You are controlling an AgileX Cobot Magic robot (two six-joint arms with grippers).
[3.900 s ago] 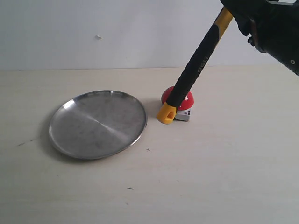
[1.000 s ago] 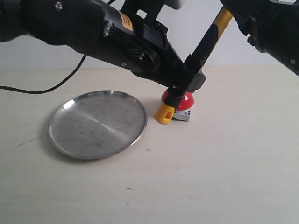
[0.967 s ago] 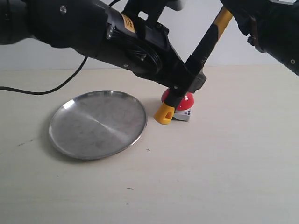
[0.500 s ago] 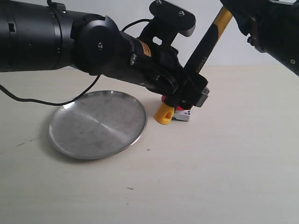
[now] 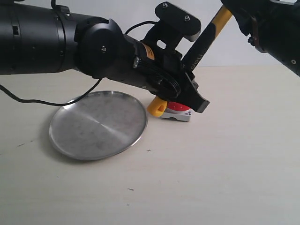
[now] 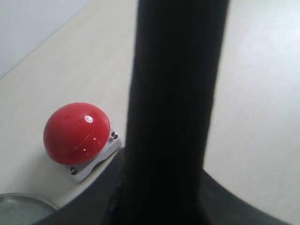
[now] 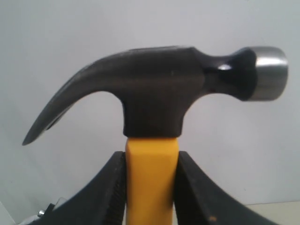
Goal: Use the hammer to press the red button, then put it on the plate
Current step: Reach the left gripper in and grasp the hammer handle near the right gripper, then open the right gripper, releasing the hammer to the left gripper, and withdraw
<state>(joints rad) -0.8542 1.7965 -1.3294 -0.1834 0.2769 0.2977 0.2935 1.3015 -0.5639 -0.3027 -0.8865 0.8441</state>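
The hammer (image 5: pixel 206 40) slants down from the upper right, its yellow loop (image 5: pixel 157 108) hanging just left of the red button (image 5: pixel 178 108), which my left arm mostly hides. My right gripper (image 7: pixel 151 183) is shut on the yellow neck under the dark head (image 7: pixel 159 89); in the exterior view the right gripper (image 5: pixel 236 13) sits at the top edge. My left gripper (image 5: pixel 190 89) is closed round the black grip (image 6: pixel 173 117), whose sides its fingers (image 6: pixel 225 197) meet. The red button (image 6: pixel 77 133) on its grey base stands beside the handle. The silver plate (image 5: pixel 98 124) lies left of it.
The thick black left arm (image 5: pixel 56 44) stretches across the back of the plate, with its cable (image 5: pixel 28 101) hanging below it at the left. A white wall rises behind the table. The plate's rim (image 6: pixel 18 206) shows in a corner of the left wrist view.
My left arm came in from the left and closed on the hammer's black grip. The yellow loop has since swung left and slightly up, away from the front of the button.
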